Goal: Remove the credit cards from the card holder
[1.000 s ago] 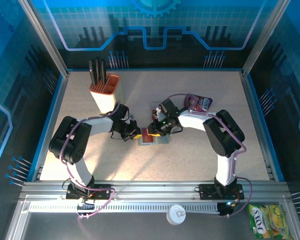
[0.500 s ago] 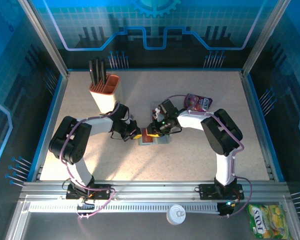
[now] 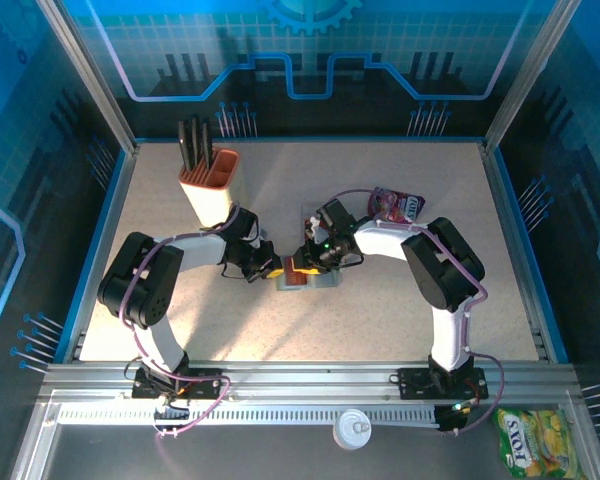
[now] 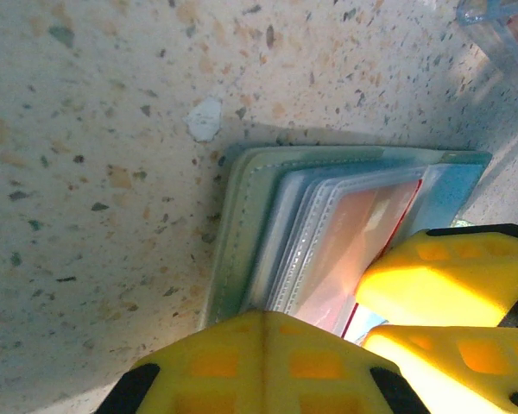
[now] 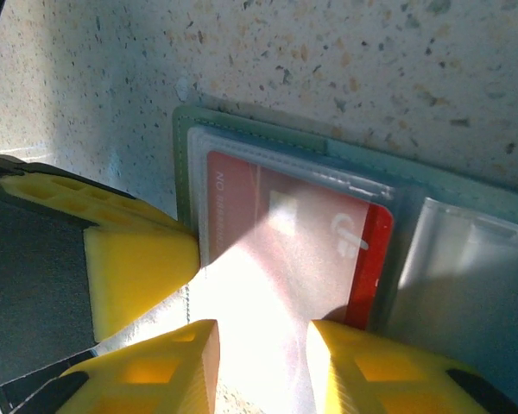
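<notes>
Setting: a speckled beige desk [image 3: 380, 310] inside a blue-lit enclosure with an aluminium frame. I list what I have in front of me.

Change, last second: the right arm's elbow has edged slightly toward the centre, then held. Both tools and the wallet lie as they did. I read this as a settling of the grip approach, not a pull; the task has not advanced.

Item 1, card holder [image 3: 318, 281], count one. Open flat at mid-desk between the two tools, grey-green cover [image 4: 242, 224] underneath, clear sleeves stacked on top.

Item 2, credit cards, count one certain: a red card [image 5: 285, 250] seated fully inside its sleeve. Further cards may sit in the other sleeves; I cannot count them.

Item 3, left tool [image 3: 268, 270], count one. One yellow finger [image 5: 134, 259] meets the wallet's outer edge, apparently pinning it. It is shut.

Item 4, right tool [image 5: 261, 345], count one. It has a narrow gap and is poised over the near end of the red card, with nothing visibly pinched.

Item 5, orange-and-cream cup [image 3: 210, 190], count one, far left, with roughly three black pens.

Item 6, pink pouch [image 3: 397, 205], count one, just behind the right forearm.

Item 7, off the desk on the near ledge: one white round lid [image 3: 355, 428] and one yellow-green packet [image 3: 530, 440].
</notes>
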